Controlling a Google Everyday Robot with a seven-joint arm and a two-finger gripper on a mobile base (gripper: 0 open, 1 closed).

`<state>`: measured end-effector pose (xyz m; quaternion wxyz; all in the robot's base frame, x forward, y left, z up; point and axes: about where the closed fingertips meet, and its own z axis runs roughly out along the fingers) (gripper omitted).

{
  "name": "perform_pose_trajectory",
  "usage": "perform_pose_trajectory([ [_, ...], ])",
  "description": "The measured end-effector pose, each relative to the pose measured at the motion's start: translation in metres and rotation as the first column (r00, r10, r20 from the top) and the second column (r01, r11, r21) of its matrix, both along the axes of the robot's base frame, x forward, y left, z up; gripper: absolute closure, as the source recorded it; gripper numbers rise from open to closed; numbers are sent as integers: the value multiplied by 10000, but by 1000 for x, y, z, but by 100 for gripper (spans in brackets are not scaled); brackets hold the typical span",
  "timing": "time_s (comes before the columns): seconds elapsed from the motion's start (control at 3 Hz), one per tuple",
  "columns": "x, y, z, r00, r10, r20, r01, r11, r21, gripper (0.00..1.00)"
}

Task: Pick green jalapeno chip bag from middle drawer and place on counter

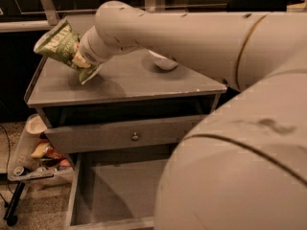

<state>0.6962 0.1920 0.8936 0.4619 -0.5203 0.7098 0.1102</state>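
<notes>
Green jalapeno chip bag [58, 43] held in gripper [76, 62] above counter [129, 80].

Item: green jalapeno chip bag [57, 44], which my gripper [80, 65] held clamped above the left side of the counter [134, 80]. Markings: white lettering on the bag's green face, which I could not read. No other text was legible.

White bowl [165, 63], knobbed drawer front [96, 137], snack packets [44, 151] lower left

hand [78, 64] grips green jalapeno chip bag [58, 43] | over counter [129, 83] left | middle drawer [120, 191] open
</notes>
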Motion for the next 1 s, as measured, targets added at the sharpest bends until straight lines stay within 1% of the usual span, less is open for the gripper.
perform_pose_trajectory([
  [0.33, -3, 1, -27, 9986, -107, -516, 96, 9997, -213, 100],
  [0.67, -3, 1, -28, 9986, -109, -525, 98, 9997, -216, 82],
  [1.0, -4, 1, -28, 9986, -109, -525, 98, 9997, -215, 58],
])
